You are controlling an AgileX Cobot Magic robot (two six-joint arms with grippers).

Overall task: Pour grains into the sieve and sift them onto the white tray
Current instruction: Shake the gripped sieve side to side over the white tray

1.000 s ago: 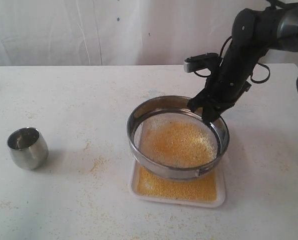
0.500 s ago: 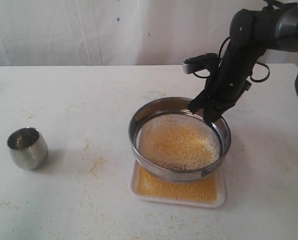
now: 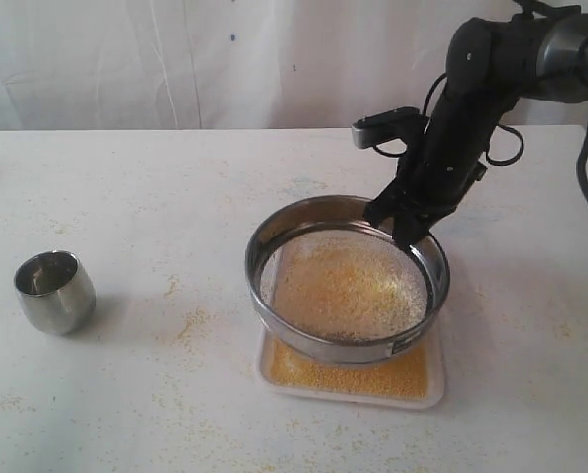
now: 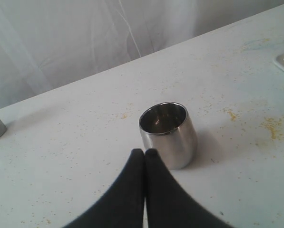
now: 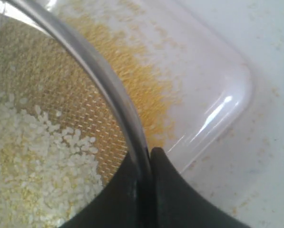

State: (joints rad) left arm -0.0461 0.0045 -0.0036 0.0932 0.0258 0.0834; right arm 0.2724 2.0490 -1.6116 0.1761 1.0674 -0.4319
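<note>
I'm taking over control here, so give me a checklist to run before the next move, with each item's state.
1. Right hand gripping the sieve rim: ok, shut on it.
2. Sieve above the white tray: ok.
3. Grains contained in the sieve: ok.
4. Left hand out of the way: ok, shut, empty, by the steel cup.
5. Sifting complete: cannot tell; pale grains lie on the mesh.
6. Table free of spills: not ok, stray specks.
</note>
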